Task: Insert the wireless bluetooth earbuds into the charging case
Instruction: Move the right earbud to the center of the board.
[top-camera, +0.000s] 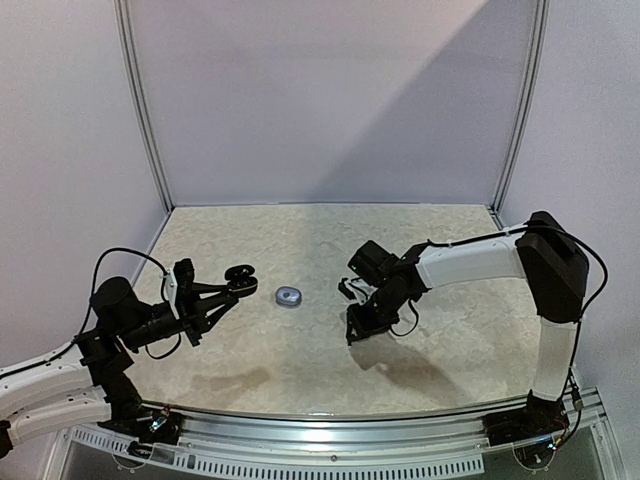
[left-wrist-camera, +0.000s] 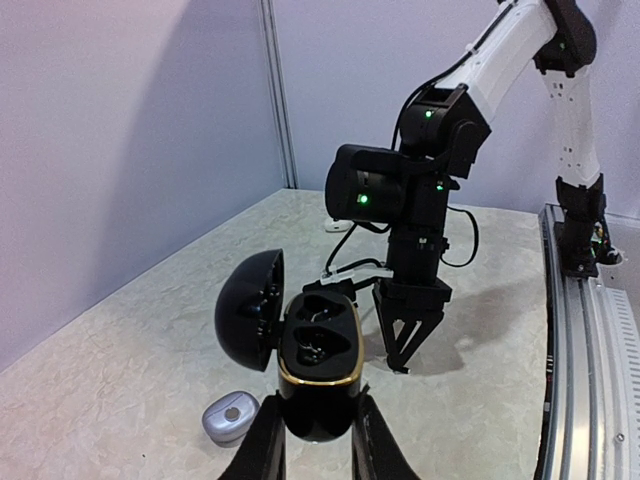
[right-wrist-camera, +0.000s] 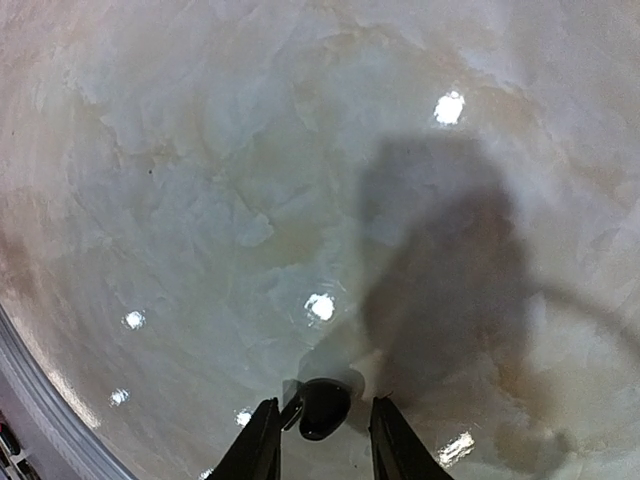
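Observation:
My left gripper (top-camera: 238, 281) is shut on a black charging case (left-wrist-camera: 318, 365) with a gold rim and holds it above the table. Its lid (left-wrist-camera: 250, 310) is swung open to the left. Its two wells look dark, with small glints inside. My right gripper (top-camera: 352, 338) points straight down at the table, right of the case. In the right wrist view its jaws (right-wrist-camera: 324, 404) stand apart around a black earbud (right-wrist-camera: 326, 398) lying on the table. The earbud's stem is against the left finger (right-wrist-camera: 262, 435), with a gap to the right finger. No other earbuds show.
A small closed silver case (top-camera: 289, 296) lies on the marbled table between the two arms; it also shows in the left wrist view (left-wrist-camera: 230, 417), just left of the held case. White walls with metal posts close the back and sides.

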